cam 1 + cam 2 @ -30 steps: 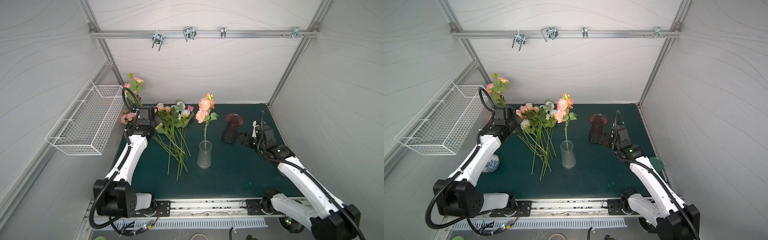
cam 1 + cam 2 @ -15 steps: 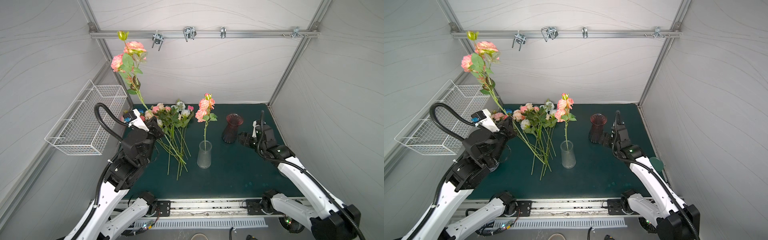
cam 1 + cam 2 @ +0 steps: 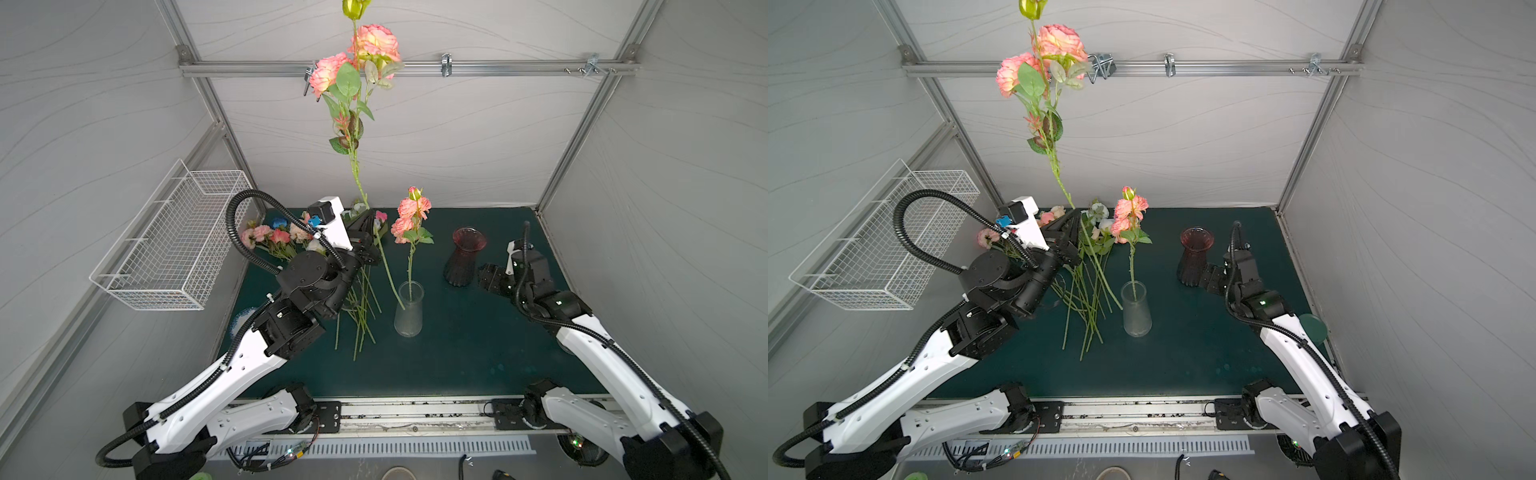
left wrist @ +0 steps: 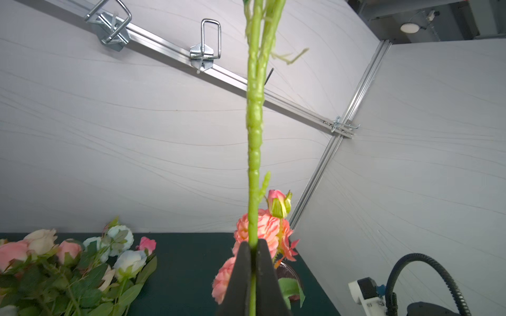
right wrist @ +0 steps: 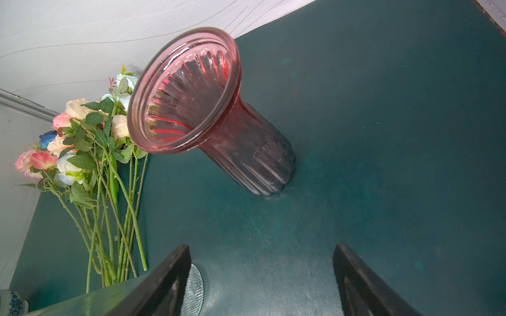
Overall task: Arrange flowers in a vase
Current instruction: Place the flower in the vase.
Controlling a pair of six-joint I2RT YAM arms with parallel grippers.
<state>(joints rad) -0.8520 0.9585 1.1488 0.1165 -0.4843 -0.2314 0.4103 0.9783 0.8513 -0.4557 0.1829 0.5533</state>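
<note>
My left gripper (image 3: 368,212) (image 3: 1073,212) (image 4: 254,246) is shut on the green stem of a tall flower (image 3: 357,70) (image 3: 1042,62) with peach-pink blooms, held nearly upright high above the table. Its lower stem end hangs at the left side of the clear glass vase (image 3: 409,309) (image 3: 1136,309); whether it is inside, I cannot tell. One pink flower (image 3: 409,216) stands in that vase. More flowers (image 3: 282,241) (image 5: 82,136) lie in a pile at the back left. My right gripper (image 3: 488,280) (image 5: 261,247) is open and empty, just short of a dark red ribbed vase (image 3: 463,257) (image 5: 219,123).
A white wire basket (image 3: 174,241) hangs on the left wall. A metal rail with hooks (image 3: 446,64) crosses overhead, close to the raised blooms. A blue-and-white ceramic piece (image 3: 241,320) sits at the mat's left edge, and a green disc (image 3: 1312,328) at its right edge.
My left arm has lifted the flower much higher and swung it right, from the left wall to above the middle. The right arm has not moved.
</note>
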